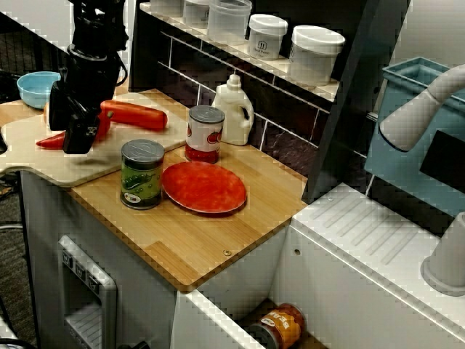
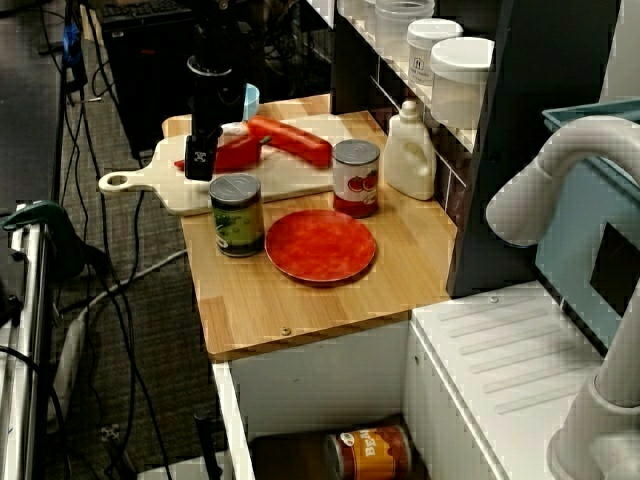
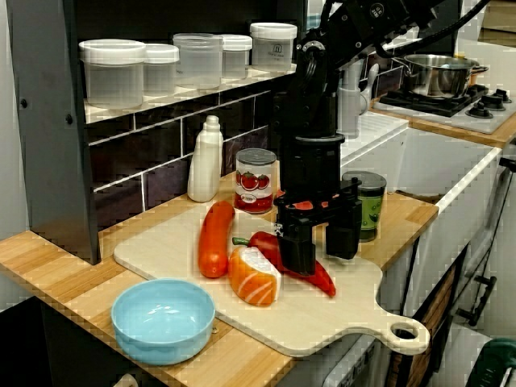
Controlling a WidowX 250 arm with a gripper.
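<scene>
Two black fingers (image 3: 297, 246) of the gripper (image 3: 320, 258) stand spread apart, straddling the glossy red chili pepper (image 3: 268, 246), which lies on the pale wooden cutting board (image 3: 347, 318); nothing is clamped.

Risk: the tapered pepper may roll or slip off the pads on closure (its skin looks smooth) and nudge the orange-and-white salmon slice (image 3: 255, 276) just beside it on the left.

Obstructions: the long red sausage (image 3: 214, 238) lies further left. The green-labelled tin can (image 3: 368, 205) stands near on the far right, crowding that side.
</scene>
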